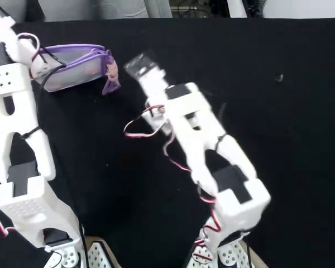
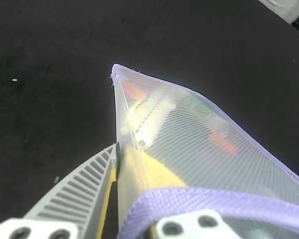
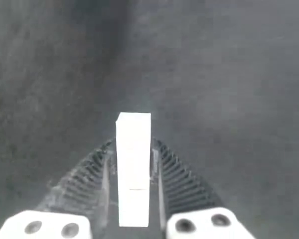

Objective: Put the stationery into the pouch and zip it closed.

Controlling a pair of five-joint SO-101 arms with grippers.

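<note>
A translucent mesh pouch (image 1: 72,67) with purple trim hangs at the table's far left, with my left gripper (image 1: 40,66) shut on its end. Seen from the left wrist, the pouch (image 2: 199,134) spreads out from the gripper (image 2: 119,164) above the black table, and orange, yellow and green stationery shows through the mesh. A white rectangular eraser (image 3: 133,164) stands upright between the ribbed fingers of my right gripper (image 3: 133,143), which is shut on it. In the high view the right gripper (image 1: 143,70) hovers just right of the pouch's purple end tab (image 1: 110,78).
A black cloth covers the table (image 1: 268,111). Red and white cables (image 1: 142,131) loop off the right arm. Both arm bases stand at the near edge. The table's far edge runs just behind the pouch.
</note>
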